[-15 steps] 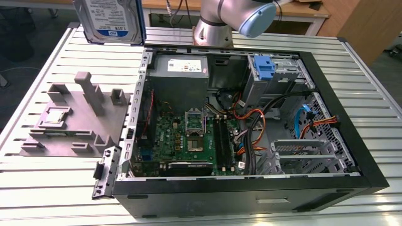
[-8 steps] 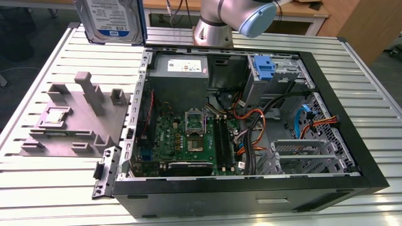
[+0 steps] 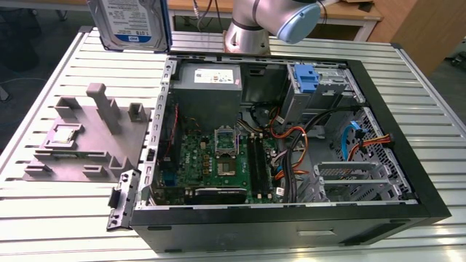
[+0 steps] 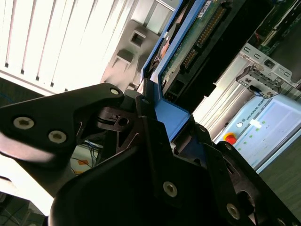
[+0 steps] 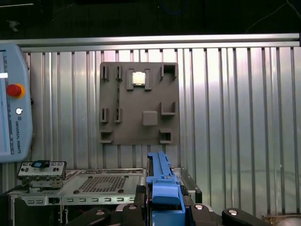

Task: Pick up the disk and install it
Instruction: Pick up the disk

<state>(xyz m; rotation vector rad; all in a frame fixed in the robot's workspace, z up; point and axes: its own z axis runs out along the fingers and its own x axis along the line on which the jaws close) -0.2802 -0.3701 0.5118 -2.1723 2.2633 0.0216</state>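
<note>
One item first: where is the disk (image 3: 131, 24), and what has it? (Supervisor)

I have it aloft, clear of the table (image 3: 58, 218), at the exterior view's upper left, beyond the far corner of the case (image 3: 291, 221). It hangs upright, label facing that camera. In the second wrist view the gripper (image 4: 171, 120) is clamped narrow on the disk's blue bracket; I see no gap at the fingers (image 4: 148, 127). (Operator)

Step in hand? (Supervisor)

I judge the pick done and the carry the step in hand. Nothing is installed: the disk is well apart from any bay. (Operator)

What does seating it call for? (Supervisor)

In my judgement, a transfer across the open case to the empty metal drive bay, toward the exterior view's lower right, with the disk turned to match the bay's mouth and entered squarely. Which way that mouth faces I cannot tell. (Operator)

Obstructions? (Supervisor)

The power supply (image 3: 207, 82) stands between disk and bay. Orange and black cables (image 3: 291, 147) run just beside the bay and could snag the bracket. The grey fixture (image 3: 80, 142) lies on the table beside the case, a chip (image 5: 138, 77) seated in it; I rate both off the likely path. (Operator)
</note>
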